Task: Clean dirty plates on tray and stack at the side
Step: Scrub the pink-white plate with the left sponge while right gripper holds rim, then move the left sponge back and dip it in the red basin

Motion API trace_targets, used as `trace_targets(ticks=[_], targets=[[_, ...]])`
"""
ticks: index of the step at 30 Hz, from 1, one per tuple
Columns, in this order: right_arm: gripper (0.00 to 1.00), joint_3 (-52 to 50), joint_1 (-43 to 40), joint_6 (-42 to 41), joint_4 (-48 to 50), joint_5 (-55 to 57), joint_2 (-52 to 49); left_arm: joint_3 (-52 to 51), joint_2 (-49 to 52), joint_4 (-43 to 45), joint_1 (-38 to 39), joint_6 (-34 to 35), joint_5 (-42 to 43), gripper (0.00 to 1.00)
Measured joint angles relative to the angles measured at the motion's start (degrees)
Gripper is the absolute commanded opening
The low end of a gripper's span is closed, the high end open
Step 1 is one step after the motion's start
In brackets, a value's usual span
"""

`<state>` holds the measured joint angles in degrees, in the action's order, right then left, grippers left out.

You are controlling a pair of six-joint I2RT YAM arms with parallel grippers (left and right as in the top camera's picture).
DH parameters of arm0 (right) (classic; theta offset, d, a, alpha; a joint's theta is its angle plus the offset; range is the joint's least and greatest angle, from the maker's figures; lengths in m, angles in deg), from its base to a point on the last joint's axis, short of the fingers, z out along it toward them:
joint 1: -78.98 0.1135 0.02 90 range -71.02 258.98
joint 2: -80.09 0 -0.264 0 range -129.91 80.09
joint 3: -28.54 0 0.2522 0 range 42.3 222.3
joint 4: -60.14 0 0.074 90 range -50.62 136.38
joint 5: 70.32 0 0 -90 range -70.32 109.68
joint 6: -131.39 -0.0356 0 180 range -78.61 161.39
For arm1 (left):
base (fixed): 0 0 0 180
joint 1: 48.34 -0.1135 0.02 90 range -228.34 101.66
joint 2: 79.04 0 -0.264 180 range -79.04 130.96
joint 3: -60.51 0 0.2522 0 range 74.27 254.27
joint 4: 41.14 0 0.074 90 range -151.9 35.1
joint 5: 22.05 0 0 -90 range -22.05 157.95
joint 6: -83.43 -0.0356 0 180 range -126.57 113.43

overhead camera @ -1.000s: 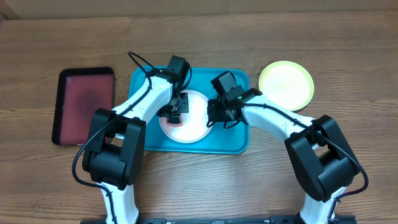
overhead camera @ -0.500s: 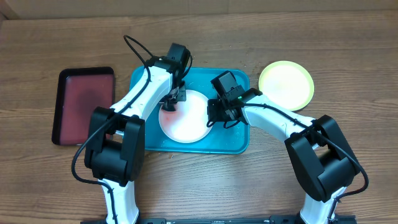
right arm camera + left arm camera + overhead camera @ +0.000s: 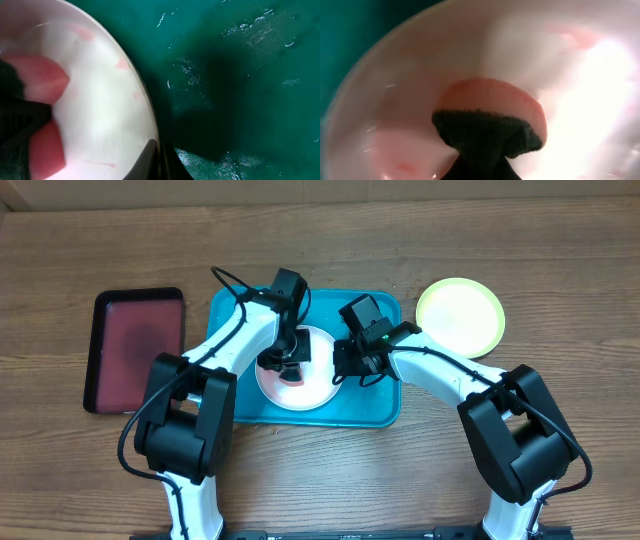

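White plate (image 3: 312, 388), red-smeared, lying in turquoise tray (image 3: 226, 330). Left gripper (image 3: 281, 365) clenched on pink sponge (image 3: 492, 102), sponge pressed onto plate. Right gripper (image 3: 159, 160) pinching plate's rim.

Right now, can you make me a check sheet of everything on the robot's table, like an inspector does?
Surface: wooden table; some wet spots on the tray floor.
Job's things: white plate, smeared red, lies in the turquoise tray. The yellow-green plate sits on the table to the right of the tray and looks clean. No blue plate seen.
Clutter: dark red tray at the left.
Grippers: left gripper has its jaws shut on a pink sponge pressed on the white plate. Right gripper has its jaws shut on that plate's right rim.
Cables: black cable loops above the left arm.
Surroundings: nothing seen.
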<state>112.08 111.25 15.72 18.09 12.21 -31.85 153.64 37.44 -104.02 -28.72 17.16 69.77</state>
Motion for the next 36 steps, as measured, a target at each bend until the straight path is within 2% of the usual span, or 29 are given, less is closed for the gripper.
trace_targets(ticks=[8, 12, 18, 23, 27, 36], targets=[[0.04, 0.00, 0.00, 0.00, 0.00, -0.02, 0.00, -0.26, -0.20, -1.95, 0.37, 0.07, -16.24, 0.04], [0.04, 0.00, 0.13, -0.02, 0.46, -0.66, 0.00, 1.57, 0.52, -3.67, 0.57, 0.07, -19.87, 0.04], [0.04, 0.00, 0.00, 0.02, 0.17, -0.39, 0.00, 12.11, 1.73, -9.35, 0.07, 2.10, -23.89, 0.04], [0.04, 0.00, 0.00, 0.04, 0.20, -0.13, 0.00, 21.97, 1.70, -14.36, -2.08, 4.48, -25.14, 0.04], [0.04, 0.00, 0.00, 0.07, 0.20, -0.13, 0.00, 24.02, 1.70, -17.20, -6.10, 5.11, -24.87, 0.04], [0.04, 0.00, 0.00, 0.22, 0.33, -0.02, 0.00, 24.02, 1.70, -19.71, -25.55, 5.31, -16.41, 0.04]])
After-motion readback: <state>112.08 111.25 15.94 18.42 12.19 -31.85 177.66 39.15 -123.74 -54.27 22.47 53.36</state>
